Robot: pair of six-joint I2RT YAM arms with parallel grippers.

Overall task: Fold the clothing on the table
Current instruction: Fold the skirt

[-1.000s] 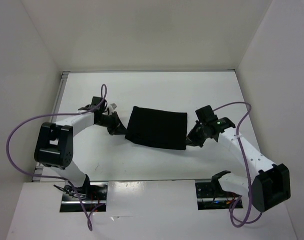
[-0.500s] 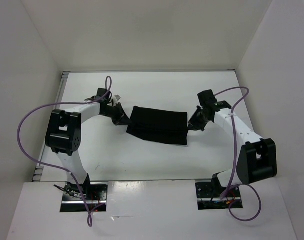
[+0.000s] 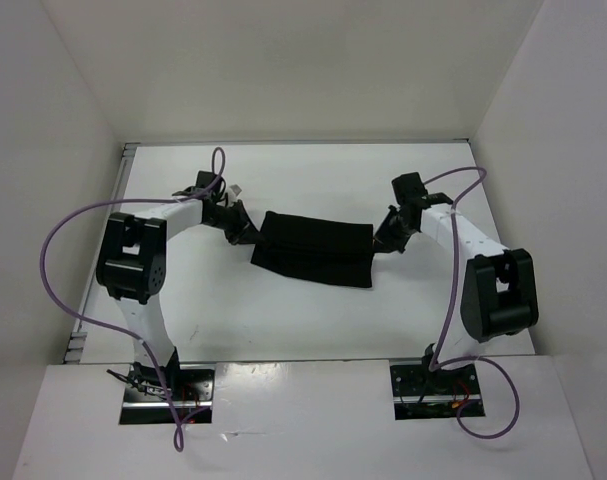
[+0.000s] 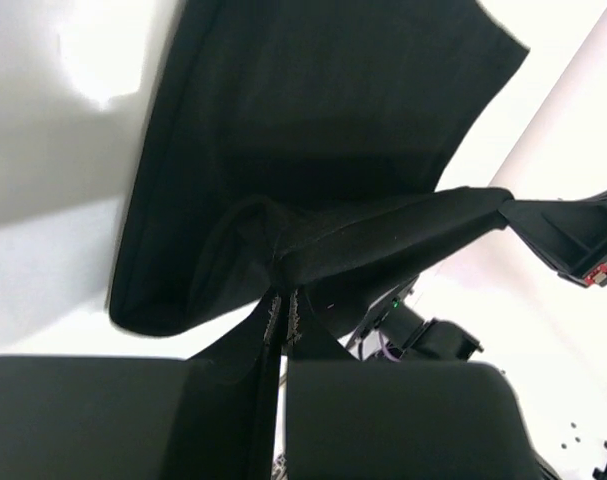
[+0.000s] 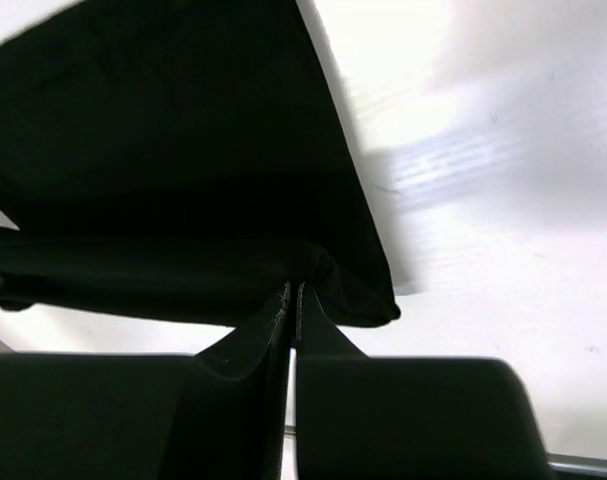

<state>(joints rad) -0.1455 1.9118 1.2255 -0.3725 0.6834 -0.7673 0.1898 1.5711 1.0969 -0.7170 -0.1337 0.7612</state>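
Across the middle of the bench [image 3: 313, 180] lies the clothing [image 3: 313, 250], a dark band between the two arms, well clear of every edge. Its long axis runs left to right, tilted a little so that the right end sits slightly nearer the arm bases than the left. No collar, sleeve or hem can be made out, so which end is the top I cannot tell.

Both grippers are fully closed on cloth. The left gripper [image 3: 245, 232] pinches a small tuck at the left end, and the right gripper [image 3: 383, 243] pinches a similar tuck at the right end. In the wrist views, one edge is drawn up taut between them over the layer lying flat beneath.

The main risk, as I judge it, is the hold itself. Each pinch takes only a thin bit of fabric at the fingertips, and if the arms drift apart the tension could pull one end free, leaving that side to drop in a heap. Uneven travel is the other worry: one arm leading the other would lay the raised edge down askew, so the fold would not line up. The lower layer may also drag along the bench with the lifted one, bunching rather than staying flat.
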